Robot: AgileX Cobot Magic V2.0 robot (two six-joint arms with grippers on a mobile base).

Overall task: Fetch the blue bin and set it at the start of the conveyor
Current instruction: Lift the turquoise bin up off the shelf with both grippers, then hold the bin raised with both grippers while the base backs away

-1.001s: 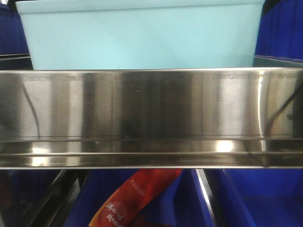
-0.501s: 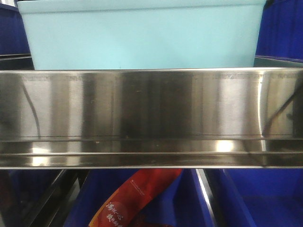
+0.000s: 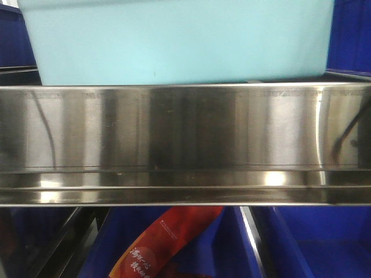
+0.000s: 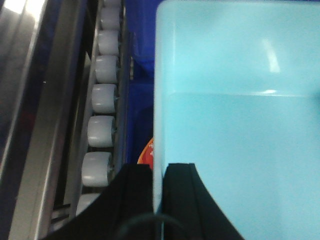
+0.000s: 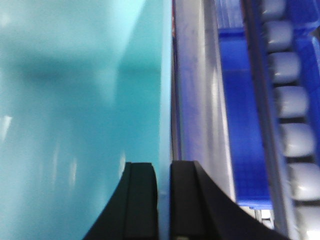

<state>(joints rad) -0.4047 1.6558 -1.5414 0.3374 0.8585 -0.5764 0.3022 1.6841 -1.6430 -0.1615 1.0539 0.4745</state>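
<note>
Front-facing view gives you the blue bin (image 3: 179,40) filling the top of the picture, its base just above the front lip of the stainless-steel shelf (image 3: 174,133). Toward the right end a thin dark gap shows between base and lip. You have dark blue bins (image 3: 351,35) behind it on both sides, and below the shelf there is more dark blue plastic and a red packet (image 3: 165,243) with printed characters.

At your left wrist, the left gripper (image 4: 158,170) straddles the bin's left-hand wall, one black finger outside and one inside. Both press against the plastic, so it is clamped on that wall. A row of pale grey rollers (image 4: 102,132) runs just beside it.

At your right wrist, the right gripper (image 5: 163,167) pinches the opposite wall the same way, fingers closed on the wall's edge. A steel rail (image 5: 200,100) lies just outside the bin, with more rollers beyond it
</note>
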